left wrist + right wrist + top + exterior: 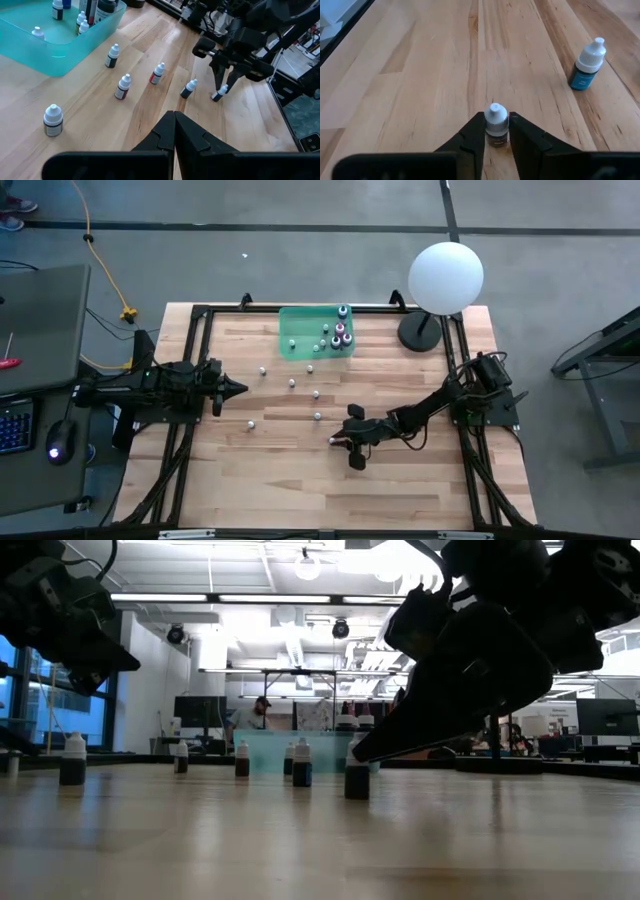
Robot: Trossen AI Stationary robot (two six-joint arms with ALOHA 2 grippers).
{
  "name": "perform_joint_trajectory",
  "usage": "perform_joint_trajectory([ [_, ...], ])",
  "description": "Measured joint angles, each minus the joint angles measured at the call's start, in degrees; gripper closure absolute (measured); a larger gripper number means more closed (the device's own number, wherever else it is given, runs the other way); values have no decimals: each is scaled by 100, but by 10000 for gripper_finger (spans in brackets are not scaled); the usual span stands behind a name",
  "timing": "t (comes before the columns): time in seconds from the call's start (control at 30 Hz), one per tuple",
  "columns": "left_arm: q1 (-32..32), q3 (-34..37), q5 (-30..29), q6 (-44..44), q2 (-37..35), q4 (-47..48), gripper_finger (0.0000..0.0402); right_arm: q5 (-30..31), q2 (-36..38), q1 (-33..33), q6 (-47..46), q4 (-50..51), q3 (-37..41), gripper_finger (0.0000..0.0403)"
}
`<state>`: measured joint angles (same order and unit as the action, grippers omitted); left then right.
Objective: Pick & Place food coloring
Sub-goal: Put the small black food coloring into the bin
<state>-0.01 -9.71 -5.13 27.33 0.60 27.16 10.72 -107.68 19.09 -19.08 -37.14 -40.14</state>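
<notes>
while you watch the wooden table [300, 470] from above, only your right gripper is low over it.
right gripper: your right gripper [496, 131] sits at the table's middle, toward the near edge, its fingers [470, 137] pressed against both sides of a small white-capped bottle [496, 126]. the bottle stands upright between them, base on the wood.
same grip, other angles: in the left wrist view you see that gripper [223, 89] pointing down with the bottle [219, 93] pinched at its tips.
left gripper: your left gripper [236, 389] waits at the left side of the table, fingers shut together, nothing in them.
loose bottles: one with a blue label [587, 65] stands near the gripped one, apart from it. you also have several more [123, 86] standing upright and scattered across the middle of the table, between the two arms.
tray: the green tray [296, 340] lies at the far edge, with a cluster of bottles [340, 335] standing in its right end.
lamp: a white globe lamp [446, 277] stands at the far right corner, beside the tray but not touching it.
</notes>
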Motion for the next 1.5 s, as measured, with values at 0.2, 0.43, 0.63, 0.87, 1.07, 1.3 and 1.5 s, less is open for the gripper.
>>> perform_joint_trajectory([
  [0.2, -2, 0, 0, 0, 0, 0, 401, 2, 0, 2, -41, -54, 0, 354],
  [0.43, 0, 1, 0, 0, 0, 0, 401, 151, 9, 2, -185, -287, 2, 362],
  [0.63, -1, 1, 0, 0, 0, 0, 401, 350, 78, -20, -308, -371, -95, 367],
  [0.87, -1, 1, 0, 0, 1, 2, 401, 381, 636, -164, -145, 1127, -850, 368],
  [1.07, -2, 1, 3, 0, 2, 0, 401, 374, 1186, -597, 32, 3401, -2243, 368],
  [1.3, 0, 2, 2, 0, 0, 0, 401, 441, 1248, -1480, 248, 5607, -4266, 365],
  [1.5, 0, 2, 4, 0, 2, 2, 401, 670, 1241, -2625, 857, 5886, -5367, 367],
])
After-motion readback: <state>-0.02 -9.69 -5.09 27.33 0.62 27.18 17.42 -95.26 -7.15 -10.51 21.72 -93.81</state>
